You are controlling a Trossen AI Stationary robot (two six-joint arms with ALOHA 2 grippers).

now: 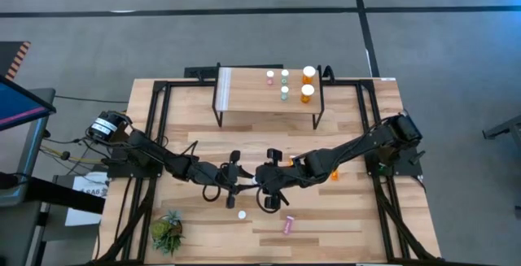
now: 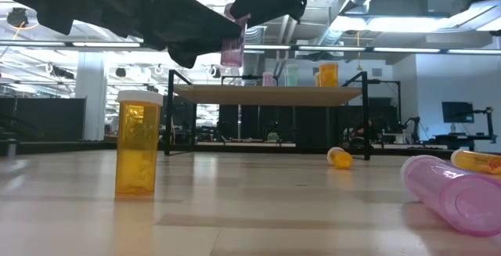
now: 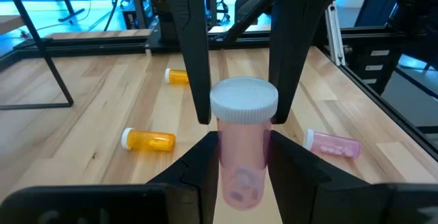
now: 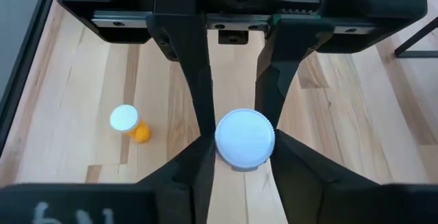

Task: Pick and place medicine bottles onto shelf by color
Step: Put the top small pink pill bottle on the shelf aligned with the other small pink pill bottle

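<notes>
A pink medicine bottle [image 3: 241,157] with a white cap stands upright in the air between my two grippers over the table's middle. It also shows in the low view [image 2: 232,49]. My left gripper [image 3: 243,172] is shut on its body. My right gripper [image 4: 241,157] is shut on its cap. The grippers meet in the high view, the left [image 1: 242,175] beside the right [image 1: 262,176]. The shelf [image 1: 244,93] stands at the far edge and carries one pink [image 1: 270,76], two teal [image 1: 285,75] and two orange bottles [image 1: 308,73]. My left gripper pinches the pink bottle's body [image 3: 226,148], below the cap, between its two fingers. The fingers come roughly level from the table's left. The bottle is upright and clear of the table. My right gripper pinches the white cap's rim [image 4: 220,142] between its two fingers. The fingers come from above, pointing down past the cap's sides [image 3: 274,107].
An orange bottle [image 2: 137,142] stands upright on the near table; it also shows in the high view [image 1: 242,215]. A pink bottle [image 1: 288,225] lies near the front. Two orange bottles [image 3: 147,140] [image 3: 176,77] lie on the table. A small plant [image 1: 167,232] stands at the near left.
</notes>
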